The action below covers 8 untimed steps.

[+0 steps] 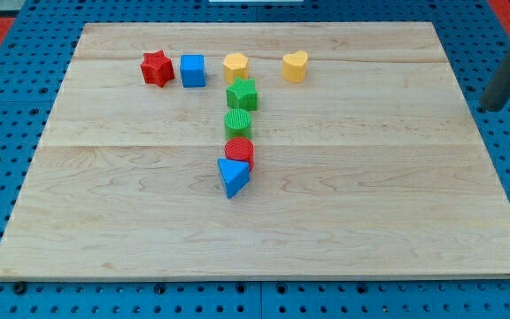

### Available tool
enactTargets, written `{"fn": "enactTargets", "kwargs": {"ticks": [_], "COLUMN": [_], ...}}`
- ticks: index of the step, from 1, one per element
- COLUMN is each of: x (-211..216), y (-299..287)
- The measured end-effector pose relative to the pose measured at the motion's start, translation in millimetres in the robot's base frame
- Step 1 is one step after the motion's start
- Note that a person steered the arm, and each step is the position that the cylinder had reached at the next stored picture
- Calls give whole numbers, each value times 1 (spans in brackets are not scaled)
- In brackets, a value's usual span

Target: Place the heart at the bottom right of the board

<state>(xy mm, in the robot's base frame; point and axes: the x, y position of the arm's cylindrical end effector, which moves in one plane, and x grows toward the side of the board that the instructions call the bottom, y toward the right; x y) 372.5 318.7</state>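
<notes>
The yellow heart (pixel 295 66) sits near the view's top, right of centre on the wooden board (pixel 397 204). My rod comes in at the view's right edge, and my tip (pixel 488 107) rests just off the board's right side, far to the right of the heart and slightly lower. It touches no block.
Left of the heart, in a row, are a yellow hexagon (pixel 235 66), a blue cube (pixel 193 70) and a red star (pixel 157 68). Below the hexagon run a green star (pixel 242 94), a green cylinder (pixel 238 123), a red cylinder (pixel 239 151) and a blue triangle (pixel 232 176).
</notes>
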Motion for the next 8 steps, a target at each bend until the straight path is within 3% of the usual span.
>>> {"fn": "enactTargets", "kwargs": {"ticks": [2,4,6,7,8], "x": [-85,-125,-120,-75,-58], "y": [-57,-156,-276,-284,-218]}}
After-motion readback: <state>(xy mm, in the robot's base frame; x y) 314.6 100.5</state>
